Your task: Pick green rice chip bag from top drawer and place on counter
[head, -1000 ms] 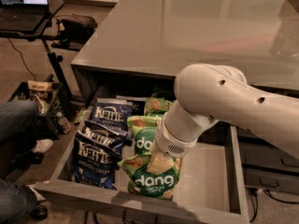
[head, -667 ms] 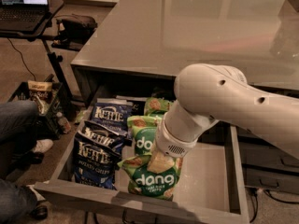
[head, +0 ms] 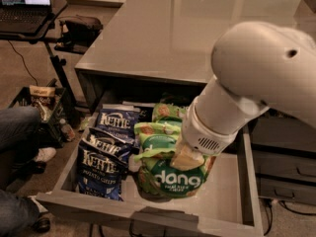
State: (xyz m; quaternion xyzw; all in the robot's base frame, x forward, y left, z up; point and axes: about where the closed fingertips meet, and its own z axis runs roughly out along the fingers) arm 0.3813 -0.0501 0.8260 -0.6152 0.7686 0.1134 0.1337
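Observation:
The top drawer [head: 229,201] stands pulled open below the counter [head: 163,28]. Three green rice chip bags lie in its middle: one in front with white "dang" lettering [head: 170,180], one behind it [head: 154,143], one at the back [head: 167,111]. My gripper [head: 187,158] reaches down from the big white arm [head: 261,63] and sits right on the top edge of the front green bag. The white wrist hides most of it.
Three dark blue Kettle bags [head: 101,164] [head: 117,124] lie in the drawer's left part. Darker drawer fronts [head: 284,181] are at the right. A laptop stand [head: 27,6], a black bag [head: 81,26], a crate [head: 37,100] and a person's legs [head: 15,132] are at the left.
The bulky part of my arm has shifted right and up in the view. The wrist stays over the green bags, of which the front one has moved up and right and the others lie much as before.

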